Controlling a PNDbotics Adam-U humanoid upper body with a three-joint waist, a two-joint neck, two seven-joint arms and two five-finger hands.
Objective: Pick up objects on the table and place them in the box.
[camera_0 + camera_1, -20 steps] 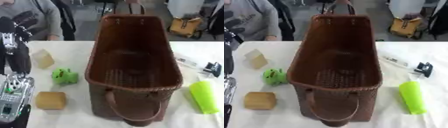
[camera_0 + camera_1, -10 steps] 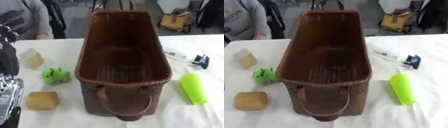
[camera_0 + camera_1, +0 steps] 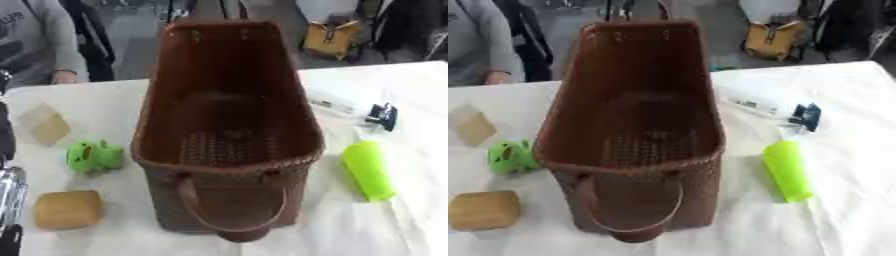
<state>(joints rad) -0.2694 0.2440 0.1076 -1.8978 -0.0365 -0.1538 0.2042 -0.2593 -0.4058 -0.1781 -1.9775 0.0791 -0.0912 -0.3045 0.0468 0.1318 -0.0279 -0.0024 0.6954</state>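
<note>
At the near left edge of the white tabletop (image 3: 710, 235) a silver and black part of the robot's left arm (image 3: 9, 200) shows at the border of the left eye view; the left hand itself cannot be made out, so whether it is released or clenched cannot be told. The right hand shows in neither view. Just beside that arm, near the near left corner, lies a tan wooden block (image 3: 68, 210), flat on the cloth. A woven brown basket (image 3: 229, 150) stands in the middle of the tabletop, its long side running from the near edge to the far edge, with a looped handle (image 3: 232, 210) hanging down its near end; its inside looks empty but for the perforated floor. Left of the basket, close to its wall, sits a small green toy (image 3: 92, 156). Right of the basket, apart from it, lies a lime green cylinder (image 3: 787, 171), its length pointing toward the far edge. Farther left, a pale wedge-shaped block (image 3: 45, 125) rests near the left edge. Toward the far right, a white packet (image 3: 754, 102) lies beside a small dark blue object (image 3: 806, 116).
</note>
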